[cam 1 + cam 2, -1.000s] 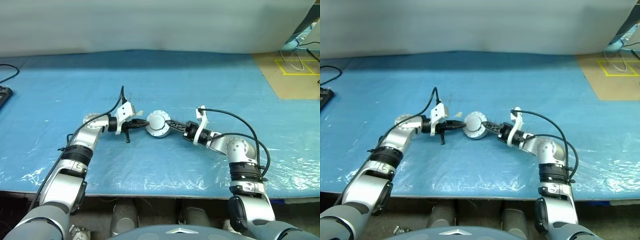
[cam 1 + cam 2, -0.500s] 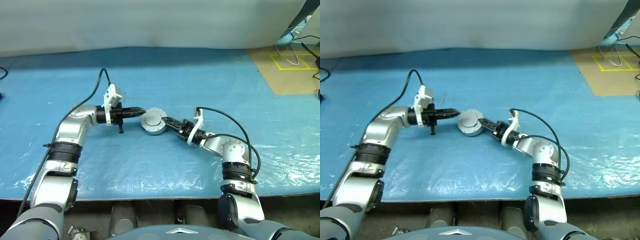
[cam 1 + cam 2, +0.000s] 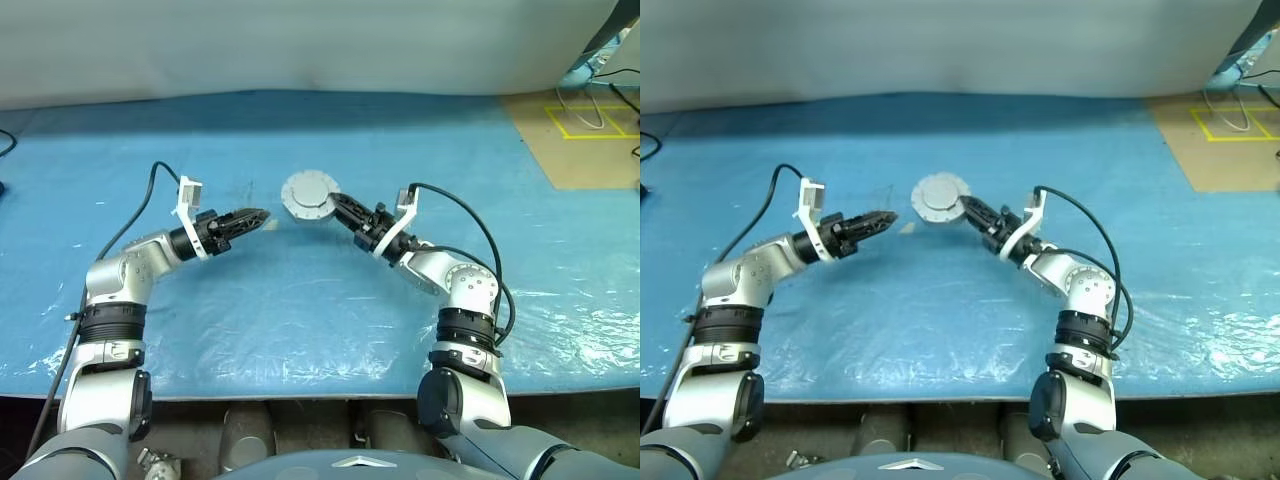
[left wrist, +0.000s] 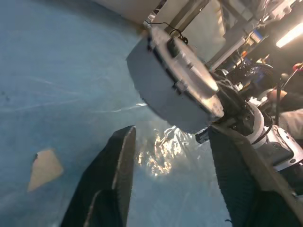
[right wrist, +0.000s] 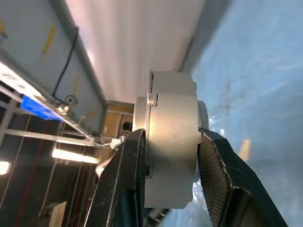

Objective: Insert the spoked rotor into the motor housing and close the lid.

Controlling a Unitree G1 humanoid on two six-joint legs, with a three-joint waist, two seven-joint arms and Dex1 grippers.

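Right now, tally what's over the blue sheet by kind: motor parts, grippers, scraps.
Motor housing with the lid on, held off the sheet: 1
Grippers: 2, right gripper and left gripper
Tan scrap on the blue sheet: 1
Total: 4

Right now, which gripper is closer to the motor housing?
Right. The right gripper is clamped on the motor housing, holding it above the table. The left gripper is off to its left, open and not touching it.
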